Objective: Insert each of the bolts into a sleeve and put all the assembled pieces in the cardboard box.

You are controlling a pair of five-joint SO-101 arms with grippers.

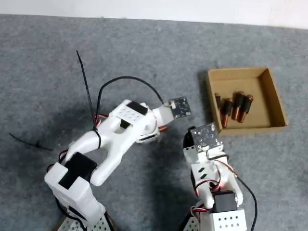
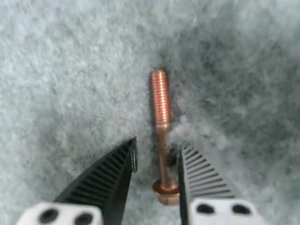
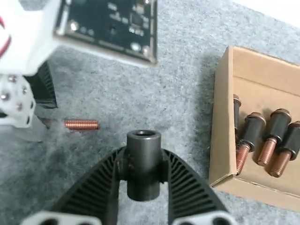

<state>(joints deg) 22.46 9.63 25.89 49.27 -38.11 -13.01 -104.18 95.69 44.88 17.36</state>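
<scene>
On the grey carpet (image 1: 48,57) between the two arms, a copper bolt (image 2: 160,101) is lying flat, its threaded end pointing away from the left gripper (image 2: 158,146). That gripper is standing released, with its jaws straddling the smooth shank close to the head and not clenching it. Beside it, the right gripper (image 3: 143,157) is grasping a black sleeve (image 3: 143,168), holding it upright with the open bore facing up, near the bolt's threaded tip but apart from it. Off to the right side, the cardboard box (image 1: 250,84) is sitting on the carpet, and four assembled pieces (image 1: 234,108) are lying side by side inside it, their copper threads sticking out of the dark sleeves.
</scene>
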